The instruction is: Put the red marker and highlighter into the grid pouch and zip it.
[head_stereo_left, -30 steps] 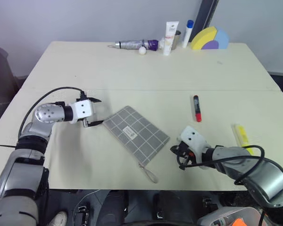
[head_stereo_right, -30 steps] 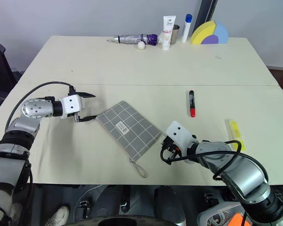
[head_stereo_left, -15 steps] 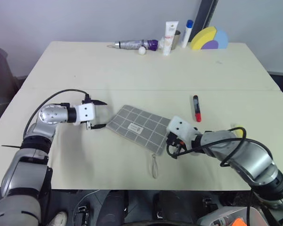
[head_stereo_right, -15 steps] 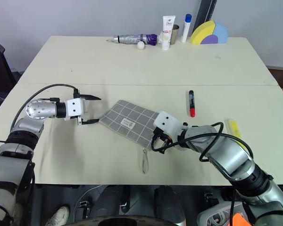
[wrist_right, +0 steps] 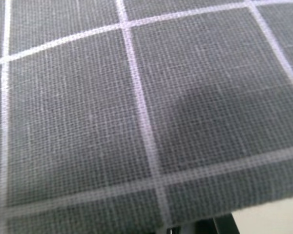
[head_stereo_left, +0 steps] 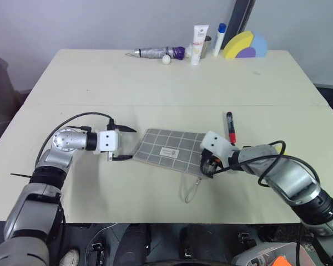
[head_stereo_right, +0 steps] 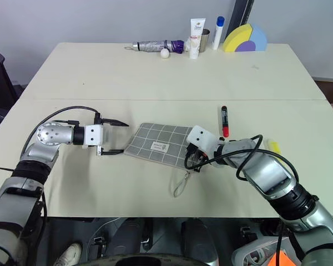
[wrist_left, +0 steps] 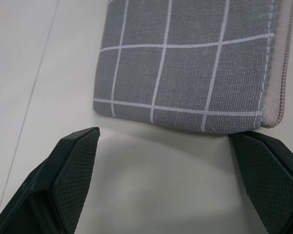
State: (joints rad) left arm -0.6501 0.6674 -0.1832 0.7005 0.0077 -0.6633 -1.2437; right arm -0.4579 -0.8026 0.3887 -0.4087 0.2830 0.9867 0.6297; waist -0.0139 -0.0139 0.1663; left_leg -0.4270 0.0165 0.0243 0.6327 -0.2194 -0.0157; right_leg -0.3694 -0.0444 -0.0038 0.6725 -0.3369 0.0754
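Observation:
The grid pouch [head_stereo_left: 167,149] lies flat near the table's front, its long side running left to right, its cord pull [head_stereo_left: 191,189] trailing toward me. My left gripper [head_stereo_left: 131,144] is open, its fingers [wrist_left: 73,175] just short of the pouch's left end [wrist_left: 195,68] without touching it. My right gripper [head_stereo_left: 207,165] is shut and holding the pouch's right end; the fabric [wrist_right: 136,117] is right in front of the right wrist camera. Just behind my right gripper, the red marker [head_stereo_left: 231,127] lies on the table. The highlighter [head_stereo_right: 273,146] peeks out behind my right forearm.
Along the far edge stand a folded umbrella [head_stereo_left: 158,52], a small white ball [head_stereo_left: 166,60], a white tube [head_stereo_left: 200,43], a white pen with a blue cap [head_stereo_left: 220,37] and a yellow, blue and purple block [head_stereo_left: 245,45]. A seam [head_stereo_left: 72,105] crosses the table.
The pouch has swung from a diagonal to lying left to right as my shut right gripper moved forward at its right end. My left gripper has shifted right, up to the pouch's left end.

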